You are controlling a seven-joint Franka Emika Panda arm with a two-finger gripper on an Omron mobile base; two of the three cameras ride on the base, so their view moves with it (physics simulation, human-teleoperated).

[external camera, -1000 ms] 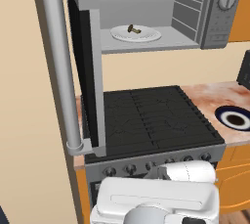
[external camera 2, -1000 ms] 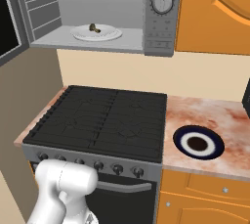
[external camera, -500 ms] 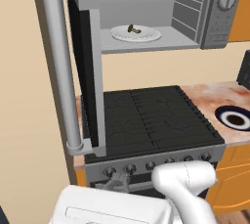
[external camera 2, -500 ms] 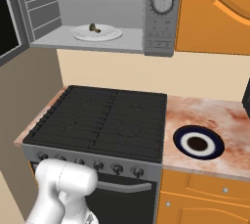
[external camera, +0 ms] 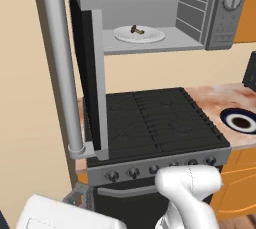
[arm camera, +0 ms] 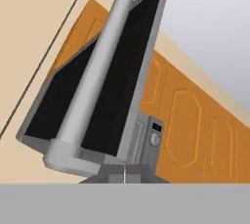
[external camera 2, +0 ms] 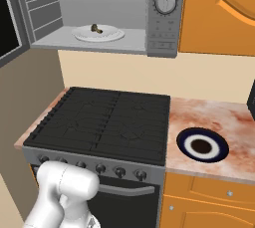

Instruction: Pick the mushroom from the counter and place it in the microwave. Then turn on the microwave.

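Your end effector (arm camera: pixel 124 175) is closed with nothing between its tips, which meet as a small grey seam at the bottom of the hand view. It looks up at the microwave's open door (arm camera: pixel 105 78) from below and to the outside. There you see the door's dark glass panel and the long tubular grey handle (arm camera: pixel 100 69) running along it, with the handle's lower end nearest the camera. Past the door's edge, the control panel with its round knob (arm camera: pixel 155 139) peeks out, and orange cabinet fronts (arm camera: pixel 195 130) stretch away beside it.

In the left base view the white arm (external camera: pixel 187 195) bends low in front of the black oven. The door (external camera: pixel 87 73) hangs swung out wide to the left, over the left edge of the stove top (external camera: pixel 155 123).

The mushroom (external camera: pixel 136 30) lies on the white plate (external camera: pixel 150 36) inside the microwave (external camera: pixel 165 13), near the plate's middle and toward its rear. From the right base view you see the same mushroom (external camera 2: pixel 95 29) on the plate (external camera 2: pixel 109 35), with the cavity open and the knob (external camera 2: pixel 165 3) and small display on the panel at the right.

The desk (external camera 2: pixel 219 117) runs to the right of the stove top. A dark-rimmed round dish (external camera 2: pixel 202 145) sits on it toward its front edge, just beside the stove.
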